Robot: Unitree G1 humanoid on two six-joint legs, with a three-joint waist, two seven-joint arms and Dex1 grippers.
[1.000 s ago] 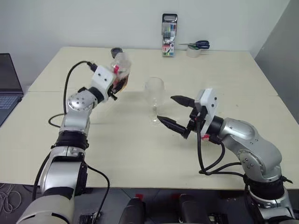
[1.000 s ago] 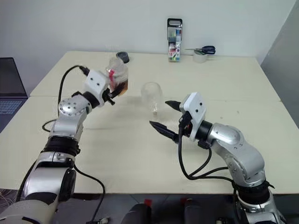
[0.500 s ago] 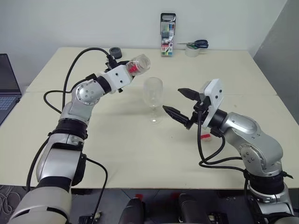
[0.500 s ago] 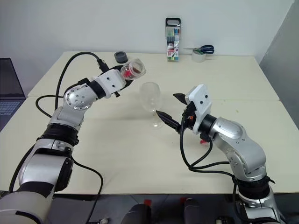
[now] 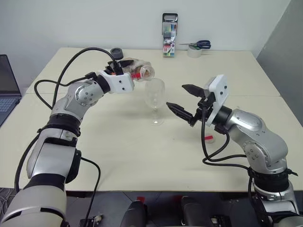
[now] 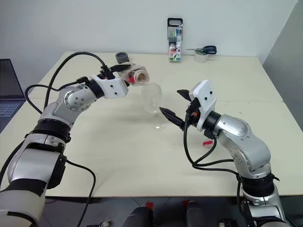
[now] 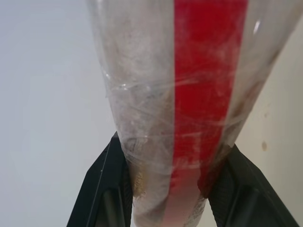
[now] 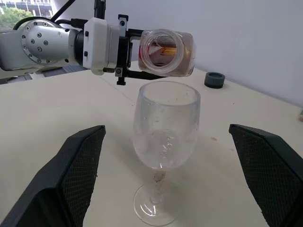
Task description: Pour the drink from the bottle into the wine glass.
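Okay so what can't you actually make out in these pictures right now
- Drink level: in the left wrist view the bottle has its red label and scuffed plastic over the liquid.
- Any stream into the glass: too faint to tell in the right wrist view.
- Marker case print: too small in the head views.
- Laptop: cut off by the edge.

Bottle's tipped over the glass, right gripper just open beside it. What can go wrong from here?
1. The bottle lies nearly level, mouth near one edge of the wine glass rim, so the drink could run down the outside.
2. The right gripper flanks the glass without gripping; a nudge from the bottle could tip it.
3. The left gripper pinches the bottle's body; it might slip.
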